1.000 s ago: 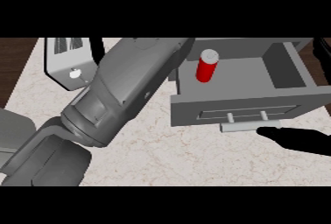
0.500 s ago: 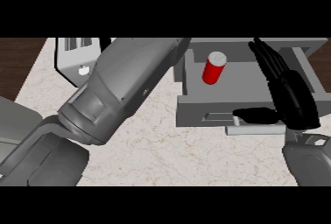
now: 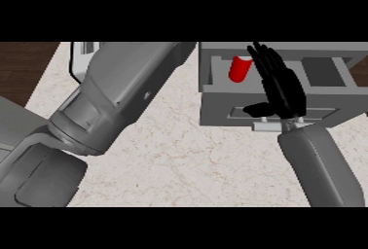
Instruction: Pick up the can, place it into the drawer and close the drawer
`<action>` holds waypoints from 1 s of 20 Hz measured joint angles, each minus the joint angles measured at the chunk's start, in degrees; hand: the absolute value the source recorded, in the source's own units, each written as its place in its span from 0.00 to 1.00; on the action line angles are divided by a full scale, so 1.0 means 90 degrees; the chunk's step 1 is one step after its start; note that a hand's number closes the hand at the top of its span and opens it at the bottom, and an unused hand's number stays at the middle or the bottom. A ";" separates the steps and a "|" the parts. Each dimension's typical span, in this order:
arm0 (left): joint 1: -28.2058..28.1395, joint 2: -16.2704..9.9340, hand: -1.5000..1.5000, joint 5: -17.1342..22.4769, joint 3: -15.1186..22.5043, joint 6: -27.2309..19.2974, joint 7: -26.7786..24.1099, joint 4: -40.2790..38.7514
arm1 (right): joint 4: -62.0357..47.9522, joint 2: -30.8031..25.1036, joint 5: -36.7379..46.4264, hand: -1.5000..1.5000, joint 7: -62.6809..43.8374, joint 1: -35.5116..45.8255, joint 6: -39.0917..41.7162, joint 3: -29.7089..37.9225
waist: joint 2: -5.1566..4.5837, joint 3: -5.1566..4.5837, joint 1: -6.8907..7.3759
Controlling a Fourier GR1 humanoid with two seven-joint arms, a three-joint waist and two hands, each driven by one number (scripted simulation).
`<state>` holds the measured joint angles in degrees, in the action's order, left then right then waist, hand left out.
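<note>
- red can (image 3: 240,69) stands inside the open drawer (image 3: 215,104), so placing looks done and closing is the step in hand.
- next move, i'd guess, is a push on the drawer front near its handle (image 3: 267,126).
- right hand (image 3: 279,87) hangs over the drawer, fingers straight and together, thumb out toward the front.
- left forearm (image 3: 115,92) slants across the speckled surface (image 3: 187,165); its hand is out of sight.

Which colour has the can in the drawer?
Red, in the head view: the can stands in the grey drawer.
</note>
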<state>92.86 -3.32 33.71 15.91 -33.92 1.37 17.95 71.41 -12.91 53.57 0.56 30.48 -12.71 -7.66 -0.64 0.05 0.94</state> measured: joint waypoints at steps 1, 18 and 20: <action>-0.0063 -0.0049 0.00 -0.0029 0.0007 0.0023 -0.0013 0.0038 | -0.0306 -0.0012 0.0033 0.00 0.0079 0.0186 -0.0114 0.0088 | -0.0001 0.0001 0.0028; -0.1039 -0.0857 0.00 -0.0329 0.0190 0.0291 0.0654 0.1360 | -0.4352 0.0317 0.0870 0.00 0.0312 0.2638 -0.2590 0.0974 | 0.0003 -0.0004 0.0444; -0.1175 -0.0937 0.00 -0.0353 0.0212 0.0331 0.0721 0.1523 | -0.4690 0.0307 0.0896 0.00 0.0303 0.2927 -0.2655 0.1052 | -0.0024 0.0006 0.0457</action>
<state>82.29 -11.76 30.53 17.81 -30.94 7.86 31.65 29.20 -10.14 61.63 3.29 56.82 -36.61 1.80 -0.86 0.10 5.05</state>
